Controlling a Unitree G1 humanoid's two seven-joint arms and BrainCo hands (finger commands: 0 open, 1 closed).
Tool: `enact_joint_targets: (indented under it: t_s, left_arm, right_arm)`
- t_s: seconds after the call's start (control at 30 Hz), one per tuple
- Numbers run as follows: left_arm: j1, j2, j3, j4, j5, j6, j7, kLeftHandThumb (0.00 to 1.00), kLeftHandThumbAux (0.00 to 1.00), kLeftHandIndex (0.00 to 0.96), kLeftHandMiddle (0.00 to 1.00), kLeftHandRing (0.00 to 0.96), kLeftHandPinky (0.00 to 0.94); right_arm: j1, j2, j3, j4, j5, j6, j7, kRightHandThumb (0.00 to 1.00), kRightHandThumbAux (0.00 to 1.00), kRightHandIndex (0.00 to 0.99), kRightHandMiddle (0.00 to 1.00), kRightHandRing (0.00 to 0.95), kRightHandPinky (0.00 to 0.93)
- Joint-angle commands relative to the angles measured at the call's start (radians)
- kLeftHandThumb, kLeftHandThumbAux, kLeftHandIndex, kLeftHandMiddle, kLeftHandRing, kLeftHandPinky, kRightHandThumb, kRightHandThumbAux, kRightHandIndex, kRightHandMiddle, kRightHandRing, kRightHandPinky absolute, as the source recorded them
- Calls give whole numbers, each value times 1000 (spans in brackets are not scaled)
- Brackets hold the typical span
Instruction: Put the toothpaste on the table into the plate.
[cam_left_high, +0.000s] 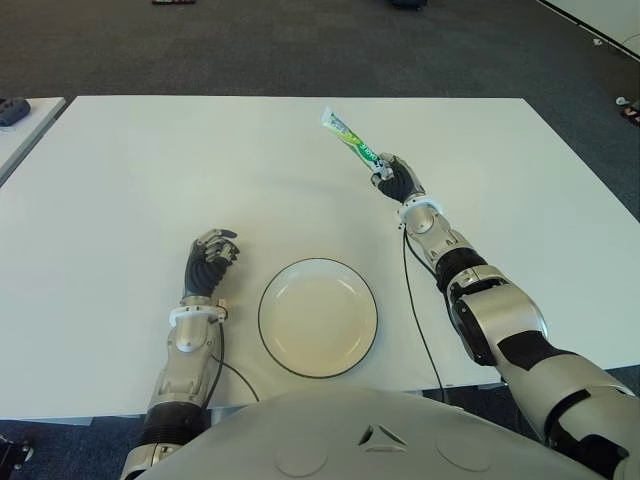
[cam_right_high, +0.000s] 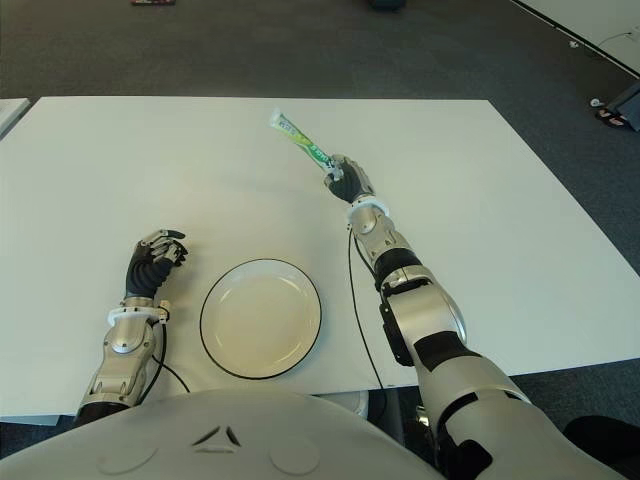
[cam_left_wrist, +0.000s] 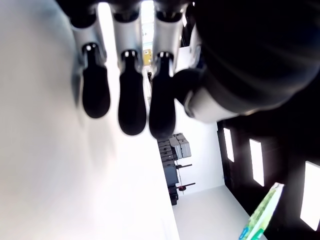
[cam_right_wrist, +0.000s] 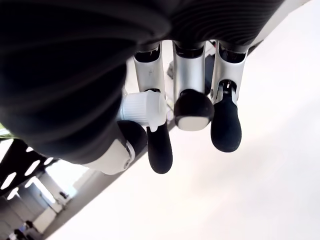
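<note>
A green and white toothpaste tube sticks up and away from my right hand, a little right of the table's middle. My right hand is shut on its cap end; the white cap shows between thumb and fingers in the right wrist view. The tube's tail also shows in the left wrist view. A white plate with a dark rim lies near the front edge, well nearer me than the tube. My left hand shows left of the plate, fingers curled, holding nothing.
The white table spreads wide around both hands. A second table edge with a dark object stands at the far left. Dark carpet lies beyond the far edge. A black cable hangs along my right forearm.
</note>
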Motion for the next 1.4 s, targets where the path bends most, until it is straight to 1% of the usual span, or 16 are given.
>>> enact_joint_targets:
  t_s: [0.03, 0.13, 0.23, 0.4, 0.5, 0.63, 0.7, 0.8, 0.87, 0.97, 1.1, 1.27, 1.33, 1.4]
  left_arm:
    - [-4, -3, -3, 8, -2, 10, -6, 703, 718, 429, 594, 611, 591]
    - [-1, -6, -5, -1, -3, 17, -5, 704, 718, 429, 587, 602, 583]
    - [2, -7, -6, -6, -1, 18, -2, 704, 718, 430, 586, 599, 583]
    - [3, -9, -8, -6, 3, 18, 1, 704, 717, 430, 591, 600, 589]
    - [4, -9, -7, -8, 1, 26, -1, 704, 717, 430, 595, 602, 588]
    - [4, -10, -6, -9, -2, 29, -2, 704, 717, 431, 601, 606, 590]
    - [4, -11, -6, -9, -3, 29, -2, 705, 717, 431, 605, 607, 594]
    - [0, -11, -5, 0, 3, 26, 5, 705, 717, 431, 607, 607, 589]
    - [-1, -11, -6, 3, 7, 23, 8, 705, 717, 431, 602, 602, 585]
    - [-2, -11, -6, 5, 11, 23, 11, 705, 717, 431, 599, 599, 585]
    - [-2, -9, -8, 7, 15, 24, 7, 705, 717, 430, 596, 605, 591]
    - [-3, -8, -11, 9, 13, 21, 0, 705, 717, 430, 609, 622, 618]
    - [-3, -7, -11, 9, 12, 20, -2, 705, 717, 430, 611, 624, 616]
    - [-2, -5, -11, 11, 10, 16, -6, 705, 717, 430, 612, 625, 613]
  right_arm:
    - [81, 6, 19, -144, 10, -69, 49, 715, 716, 440, 894, 890, 877]
    - [135, -2, 29, -249, 17, -89, 104, 716, 716, 440, 893, 888, 870]
    - [192, -11, 36, -355, 40, -90, 190, 717, 716, 440, 890, 883, 863]
    - [260, -29, 60, -483, 59, -92, 316, 715, 716, 440, 883, 877, 857]
    - [309, -55, 97, -563, 71, -143, 416, 715, 717, 440, 881, 876, 861]
    - [340, -77, 115, -607, 72, -185, 470, 714, 717, 440, 886, 879, 874]
    - [355, -87, 126, -620, 64, -219, 487, 714, 717, 440, 892, 882, 879]
    - [374, -112, 159, -637, 20, -295, 491, 714, 716, 440, 894, 882, 880]
    - [378, -126, 174, -645, -1, -329, 492, 716, 715, 440, 894, 878, 880]
    - [378, -140, 187, -650, -22, -362, 490, 716, 715, 440, 893, 876, 878]
    - [390, -170, 219, -671, -81, -418, 485, 717, 714, 440, 889, 876, 879]
    - [368, -197, 252, -661, -158, -489, 466, 715, 714, 440, 889, 883, 888]
    - [361, -202, 258, -658, -179, -504, 460, 715, 714, 441, 887, 884, 890]
    - [346, -212, 270, -657, -218, -534, 449, 714, 714, 441, 887, 885, 893]
